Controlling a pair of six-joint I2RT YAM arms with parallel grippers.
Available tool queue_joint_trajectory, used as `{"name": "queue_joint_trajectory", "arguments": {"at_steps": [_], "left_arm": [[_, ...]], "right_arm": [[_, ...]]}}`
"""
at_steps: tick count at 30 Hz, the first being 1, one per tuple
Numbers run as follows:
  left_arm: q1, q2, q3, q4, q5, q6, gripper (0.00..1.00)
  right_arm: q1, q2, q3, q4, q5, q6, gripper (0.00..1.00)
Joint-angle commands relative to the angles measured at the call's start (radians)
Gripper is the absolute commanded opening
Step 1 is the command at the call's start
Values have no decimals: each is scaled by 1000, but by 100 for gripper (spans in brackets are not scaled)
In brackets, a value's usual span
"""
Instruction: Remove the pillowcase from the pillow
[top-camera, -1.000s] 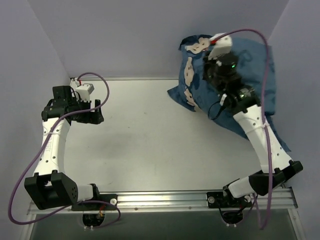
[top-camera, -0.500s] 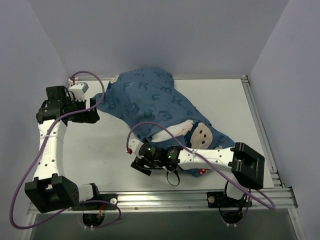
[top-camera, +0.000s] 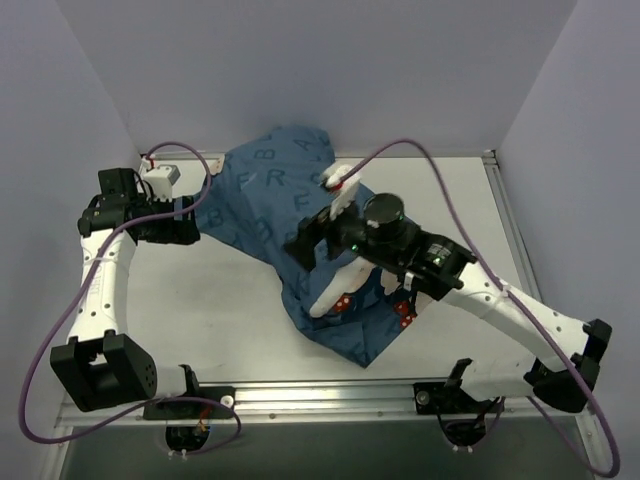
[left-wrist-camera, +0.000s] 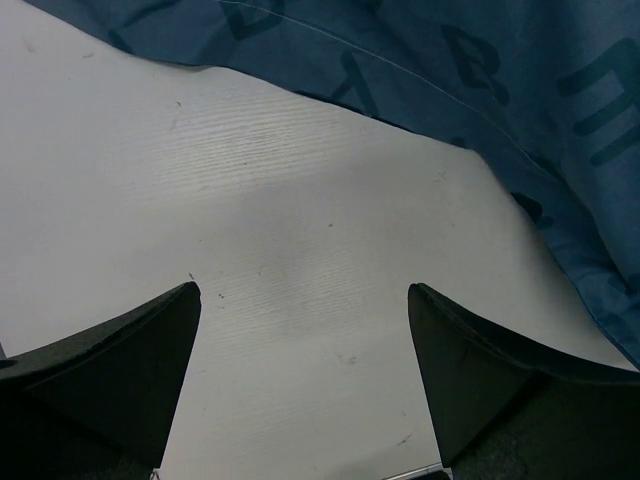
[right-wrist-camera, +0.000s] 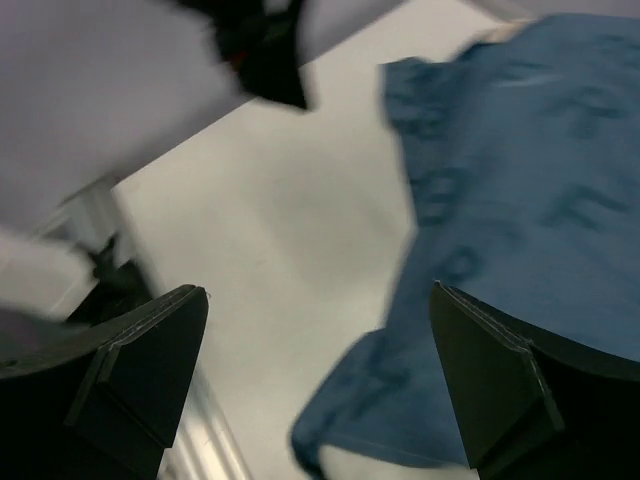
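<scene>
The pillowcase (top-camera: 265, 200) lies rumpled across the table (top-camera: 240, 310), running from the far left down toward the near edge. The left gripper (left-wrist-camera: 303, 290) sits just beside its left edge, fingers spread, nothing between them. The right gripper (right-wrist-camera: 320, 290) hangs above the cloth's middle, also spread wide and holding nothing.

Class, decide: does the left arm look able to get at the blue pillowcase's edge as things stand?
Probably yes: the left hand is open, and only bare table lies between it and the pillowcase edge just ahead.
</scene>
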Motion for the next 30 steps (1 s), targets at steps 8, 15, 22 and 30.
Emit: {"name": "queue_joint_trajectory", "arguments": {"at_steps": [8,15,22,30], "left_arm": [[-22,-35,31,-19,21,39,94],[-46,-63,33,-48,82,78,96],[-163,-121,34,-62,138,145,100],[-349,-101,28,14,80,173,100]], "right_arm": [[-513,45,-161,-249,205,144,97],[-549,290,-111,-49,-140,88,59],[-443,718,516,-135,-182,61,40],[-532,697,685,-215,11,111,78]]}}
